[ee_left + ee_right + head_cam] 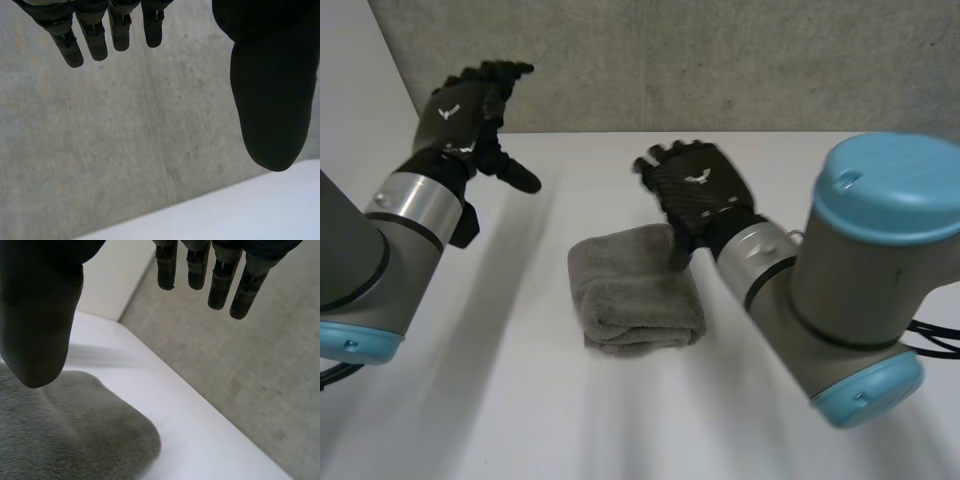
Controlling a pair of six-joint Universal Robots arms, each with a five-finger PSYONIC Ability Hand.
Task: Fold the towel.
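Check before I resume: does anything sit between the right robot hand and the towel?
Nothing visible does. The right robot hand hangs open directly over the far right corner of the folded towel on the white table.

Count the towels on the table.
1. The folded towel lies on the table, its far corner by the thumb of the open right hand; the left hand is raised clear of it. The right arm covers some table, so another could hide there.
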